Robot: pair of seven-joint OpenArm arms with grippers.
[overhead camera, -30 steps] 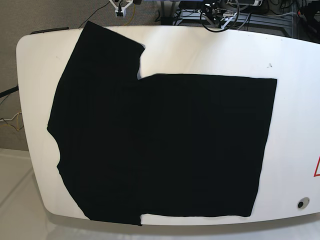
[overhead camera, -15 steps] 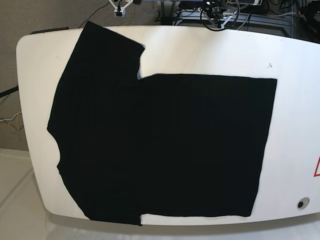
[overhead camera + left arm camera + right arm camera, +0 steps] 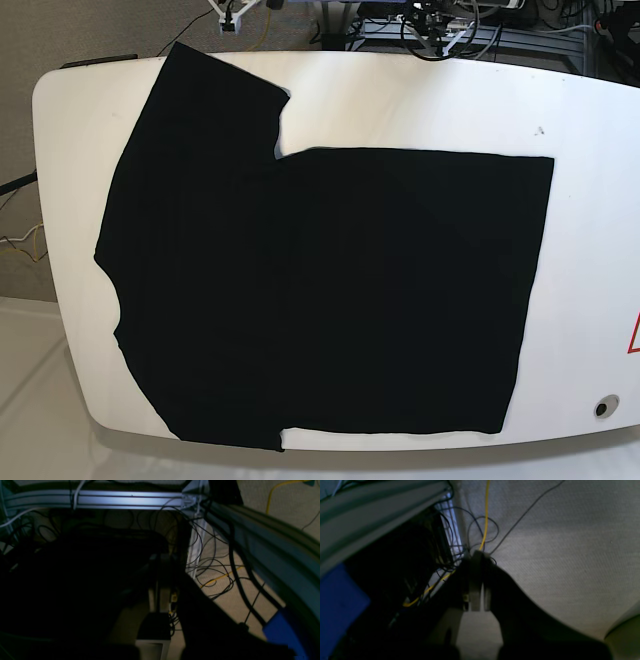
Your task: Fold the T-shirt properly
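Across the white table (image 3: pixel 400 95) the black T-shirt (image 3: pixel 330 290) lies flat and unfolded, sleeves at the left, so basically every fold's still to do. Right pincer (image 3: pixel 476 580) is pressed together, left pincer (image 3: pixel 160 585) too, both off the table holding nothing.

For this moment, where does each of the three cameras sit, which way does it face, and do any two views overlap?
Base: high above, looking down on the white table and the flat black T-shirt; both arms are off the table, pulled back at the far edge.
Left wrist: on the left arm, facing down behind the table at a metal frame rail and floor cables; the left tool shows dark.
Right wrist: on the right arm, facing grey carpet; the right tool is shut.
Shared: both wrist views show a yellow cable on the floor.
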